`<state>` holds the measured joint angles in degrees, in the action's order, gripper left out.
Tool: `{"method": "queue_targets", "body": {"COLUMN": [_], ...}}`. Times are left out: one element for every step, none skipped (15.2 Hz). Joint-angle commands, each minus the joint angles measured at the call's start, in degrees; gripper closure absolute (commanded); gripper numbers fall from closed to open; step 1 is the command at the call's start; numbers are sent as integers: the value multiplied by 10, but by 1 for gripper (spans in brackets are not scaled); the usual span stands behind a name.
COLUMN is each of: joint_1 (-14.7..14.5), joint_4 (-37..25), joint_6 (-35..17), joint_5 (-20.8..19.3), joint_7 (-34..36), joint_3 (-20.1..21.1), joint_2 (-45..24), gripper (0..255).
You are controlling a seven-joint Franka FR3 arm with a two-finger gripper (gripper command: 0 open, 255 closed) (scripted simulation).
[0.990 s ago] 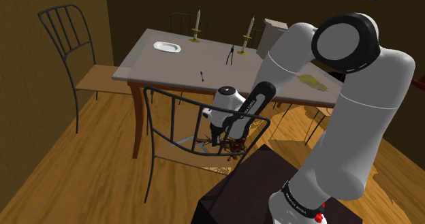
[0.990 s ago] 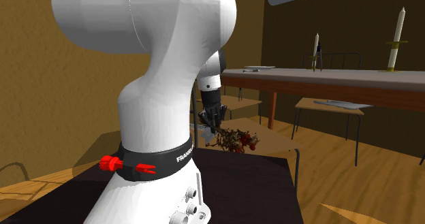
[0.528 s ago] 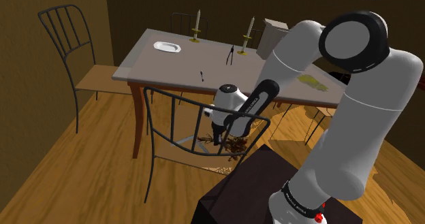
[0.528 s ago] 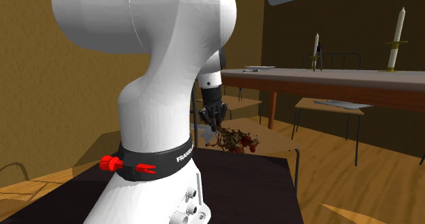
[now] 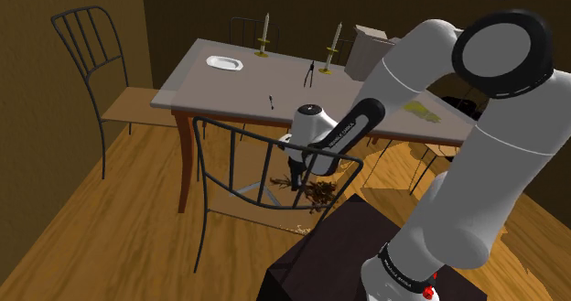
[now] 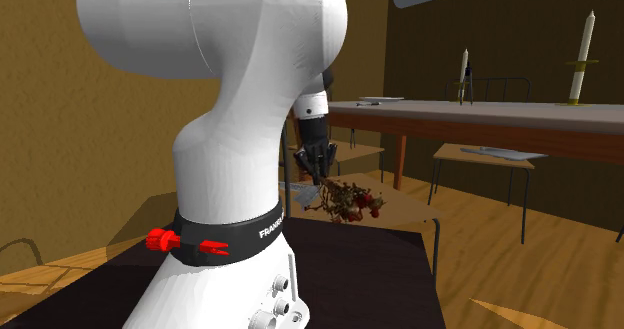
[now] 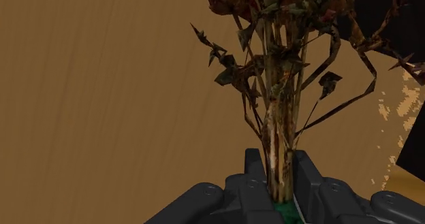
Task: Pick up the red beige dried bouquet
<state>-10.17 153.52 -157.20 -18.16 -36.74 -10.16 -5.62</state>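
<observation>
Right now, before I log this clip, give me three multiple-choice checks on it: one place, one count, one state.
1. Where is the dried bouquet? A) on a far chair's seat B) at the gripper, low beside the stand C) on the floor by the wall
2. How many candles stand on the table? A) two B) one C) four
3. The gripper is: A) open B) shut on nothing C) shut on the bouquet's stems

1 B: it hangs at the gripper by the stand's corner.
2 A: two stand near the table's far edge.
3 C: in the wrist view both fingers clasp the stems.
</observation>
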Motion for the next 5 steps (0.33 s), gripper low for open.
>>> {"method": "queue_targets", "body": {"joint_1": [-14, -15, -16, -17, -17], "joint_4": [7, 7, 7, 7, 7], "joint_6": [25, 34, 43, 45, 45], "joint_5": [6, 8, 11, 11, 11], "joint_7": [-5, -7, -10, -10, -10], "joint_3": [15, 14, 14, 13, 13], "joint_2": [52, 62, 71, 72, 72], "gripper": [255, 255, 255, 255, 255]}}
